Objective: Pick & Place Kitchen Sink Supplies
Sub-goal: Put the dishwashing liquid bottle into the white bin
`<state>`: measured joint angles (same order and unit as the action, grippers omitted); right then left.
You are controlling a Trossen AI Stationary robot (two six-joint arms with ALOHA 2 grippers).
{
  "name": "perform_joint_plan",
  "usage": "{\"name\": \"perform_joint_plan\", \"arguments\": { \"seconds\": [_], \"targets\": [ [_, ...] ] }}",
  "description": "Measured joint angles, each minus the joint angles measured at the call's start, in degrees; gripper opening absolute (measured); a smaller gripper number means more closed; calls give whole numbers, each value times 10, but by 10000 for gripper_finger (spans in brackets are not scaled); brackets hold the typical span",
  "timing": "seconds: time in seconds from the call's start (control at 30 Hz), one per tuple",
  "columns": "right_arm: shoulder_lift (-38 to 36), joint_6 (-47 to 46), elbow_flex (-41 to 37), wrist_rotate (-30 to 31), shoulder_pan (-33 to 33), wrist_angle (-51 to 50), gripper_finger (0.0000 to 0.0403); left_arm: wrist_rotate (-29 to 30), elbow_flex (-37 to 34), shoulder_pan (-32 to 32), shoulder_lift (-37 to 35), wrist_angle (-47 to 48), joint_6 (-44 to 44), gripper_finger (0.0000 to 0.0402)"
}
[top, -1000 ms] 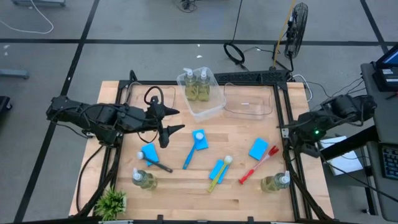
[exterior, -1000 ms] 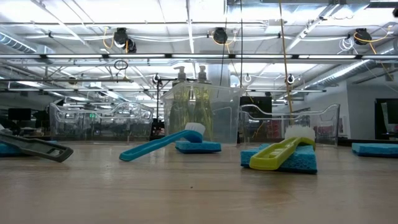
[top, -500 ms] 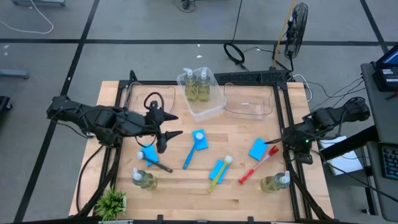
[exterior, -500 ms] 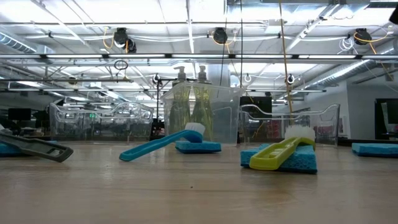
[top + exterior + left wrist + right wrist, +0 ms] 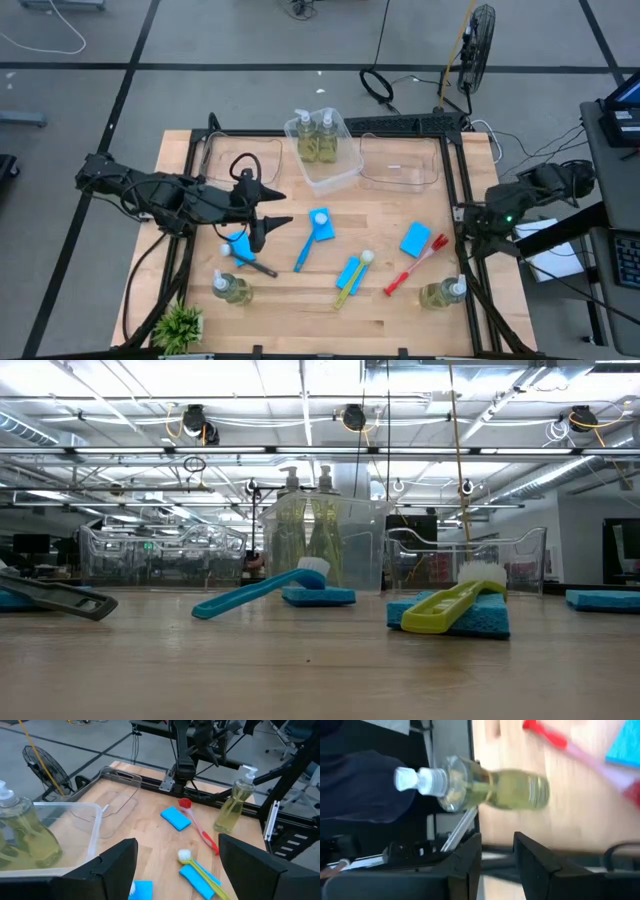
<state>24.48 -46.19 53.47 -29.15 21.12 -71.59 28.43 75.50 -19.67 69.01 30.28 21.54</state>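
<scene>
1. Our left gripper point(image 5: 262, 222) hovers with fingers spread, high over the table's left, where a blue sponge lies.
2. That sponge is soft and light — we'd pinch across its short edges.
3. Right gripper point(image 5: 496, 851) sits at the right edge near a soap bottle point(image 5: 485, 789), fingers a little apart, apparently — a slick bottle, best gripped at the body.

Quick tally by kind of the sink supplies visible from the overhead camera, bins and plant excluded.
Soap bottles: 4, two in the bin, two on the table
Blue sponges: 4
Dish brushes: 4, blue, yellow-green, red, black
Total: 12
</scene>
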Motion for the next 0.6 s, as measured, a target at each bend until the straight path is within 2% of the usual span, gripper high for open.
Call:
{"name": "perform_joint_plan", "arguments": {
  "seconds": [0.37,0.6],
  "targets": [
    [-29,146,0,-8,0,-11,102,1,0,1,0,-1,8,274],
    [-28,257,-13,32,0,-11,102,1,0,1,0,-1,32,273]
  ]
}}
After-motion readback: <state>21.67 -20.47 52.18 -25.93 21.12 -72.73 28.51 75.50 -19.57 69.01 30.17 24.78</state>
